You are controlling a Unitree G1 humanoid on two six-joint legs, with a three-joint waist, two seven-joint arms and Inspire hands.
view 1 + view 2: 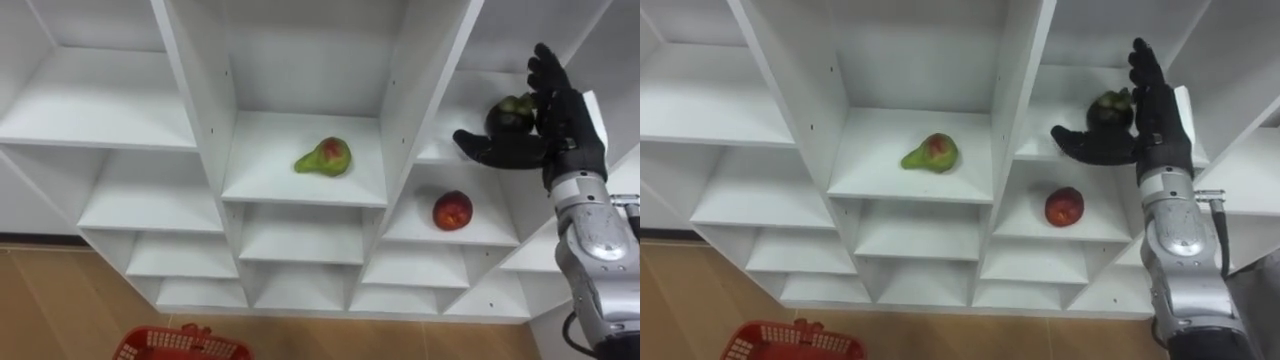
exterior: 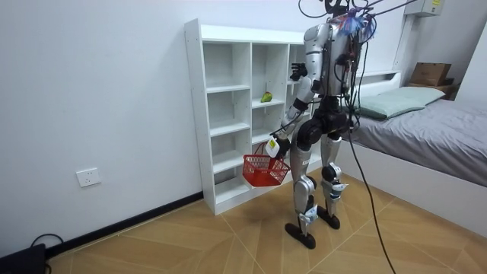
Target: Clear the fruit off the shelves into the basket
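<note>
Right eye view — right hand [image 1: 1152, 130], spread wide, flanks the dark fruit [image 1: 1105, 108] near its shelf's [image 1: 1065, 105] front edge; close evenly — don't nudge it.

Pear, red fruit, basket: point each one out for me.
pear [image 1: 330, 157]: left eye view, on its wide end.
red fruit [image 1: 452, 211]: left eye view, middle of its front.
basket [image 2: 262, 173]: room view, on its side wall.
</note>
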